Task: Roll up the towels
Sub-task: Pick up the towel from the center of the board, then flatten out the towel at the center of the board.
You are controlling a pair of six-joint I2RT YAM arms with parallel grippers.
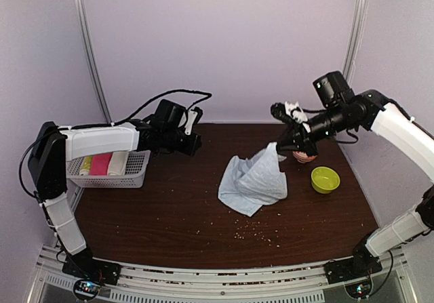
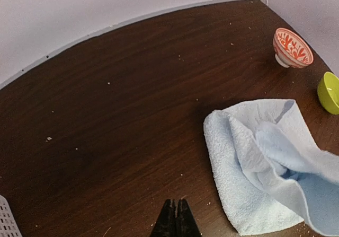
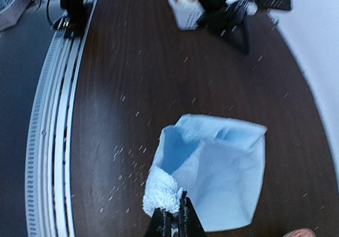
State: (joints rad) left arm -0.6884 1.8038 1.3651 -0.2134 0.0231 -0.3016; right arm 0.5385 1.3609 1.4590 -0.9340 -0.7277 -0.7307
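A pale blue terry-cloth towel (image 1: 252, 181) lies crumpled on the dark wooden desk (image 1: 169, 215), between its middle and its right edge, with one corner raised off the surface. That corner is pinched between the jaws of the right gripper (image 3: 174, 216), so the step in hand is judged to be spreading the cloth flat before rolling. The left gripper (image 2: 176, 220) is held near the far edge, left of the middle, jaws pressed together on nothing. Next, the lifted corner would need to be drawn outward and laid down, and a second corner taken by the left gripper
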